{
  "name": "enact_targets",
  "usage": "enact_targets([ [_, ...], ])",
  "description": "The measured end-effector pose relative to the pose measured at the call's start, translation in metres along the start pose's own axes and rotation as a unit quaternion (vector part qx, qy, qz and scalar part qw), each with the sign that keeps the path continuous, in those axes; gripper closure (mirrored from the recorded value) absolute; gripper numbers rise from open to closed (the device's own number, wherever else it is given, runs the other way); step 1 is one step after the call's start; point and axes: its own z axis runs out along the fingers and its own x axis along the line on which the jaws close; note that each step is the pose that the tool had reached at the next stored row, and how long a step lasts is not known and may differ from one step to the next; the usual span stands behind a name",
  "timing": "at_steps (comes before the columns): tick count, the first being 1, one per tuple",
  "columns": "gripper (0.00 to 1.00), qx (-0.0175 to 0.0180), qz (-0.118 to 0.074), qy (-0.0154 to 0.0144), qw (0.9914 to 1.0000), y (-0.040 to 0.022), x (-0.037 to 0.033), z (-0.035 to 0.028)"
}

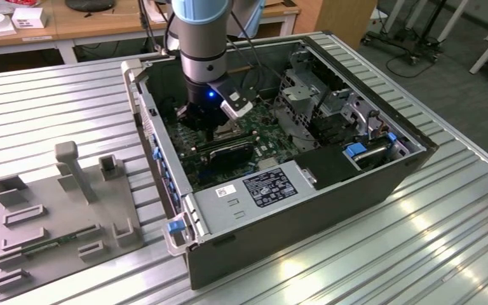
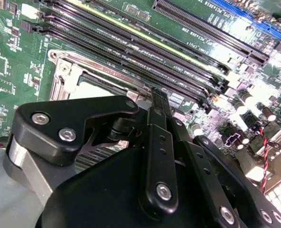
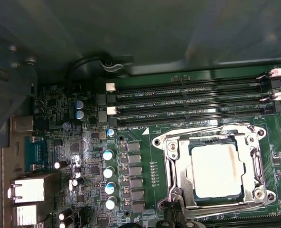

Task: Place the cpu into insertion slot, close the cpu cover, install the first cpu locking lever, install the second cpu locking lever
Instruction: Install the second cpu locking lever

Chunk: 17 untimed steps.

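Gripper low over cpu cover, shut and empty; cpu seated in insertion slot

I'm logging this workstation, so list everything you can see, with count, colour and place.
computer case: one, dark grey, open, on the slatted metal table.
circuit board: one, green, inside the case.
cpu: one, pale silvery, seated in the insertion slot.
cpu cover: one, silvery frame, lying around the cpu.
memory slots: about eight, black, long, on both sides of the socket.
grey fixture plate: one, on the table at the exterior view's left.
tool: one, black, down inside the case over the socket.
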Motion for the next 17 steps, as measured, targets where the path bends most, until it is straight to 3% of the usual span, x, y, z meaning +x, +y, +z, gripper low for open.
enact_targets([
  [17,0.89,-0.0015,0.0,-0.0078,0.99997,-0.0003,0.0026,0.0015],
])
